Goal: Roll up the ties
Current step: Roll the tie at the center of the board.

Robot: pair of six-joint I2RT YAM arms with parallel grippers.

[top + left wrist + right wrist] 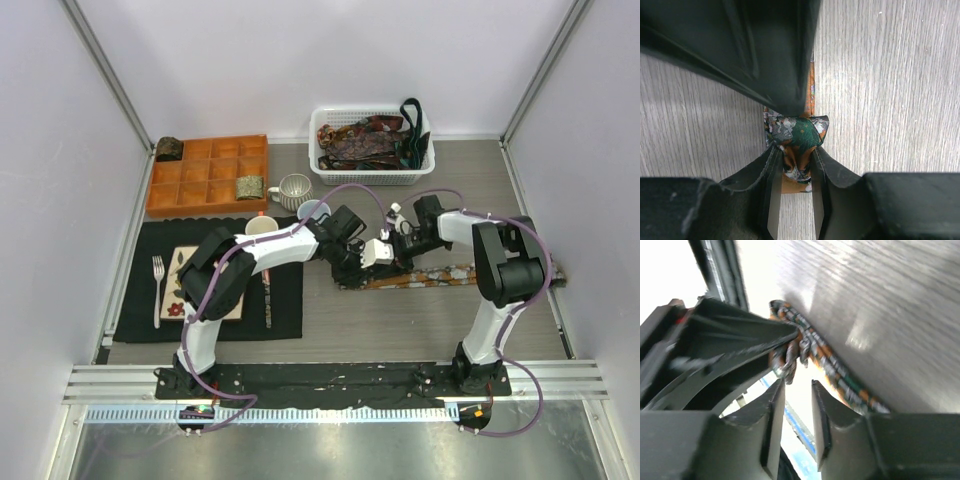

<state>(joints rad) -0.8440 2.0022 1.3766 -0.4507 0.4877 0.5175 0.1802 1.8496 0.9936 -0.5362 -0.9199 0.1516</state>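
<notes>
The left gripper (795, 154) grasps the tie (801, 131). The rolled end is pinched between both fingers and bulges just past their tips, and the flat strip runs on beyond. The right gripper (797, 387) is released, fingers parted around nothing, with the tie just beyond its fingertips.

A lab test cell: white panel walls (300, 60), aluminium rails (330, 381).
</notes>
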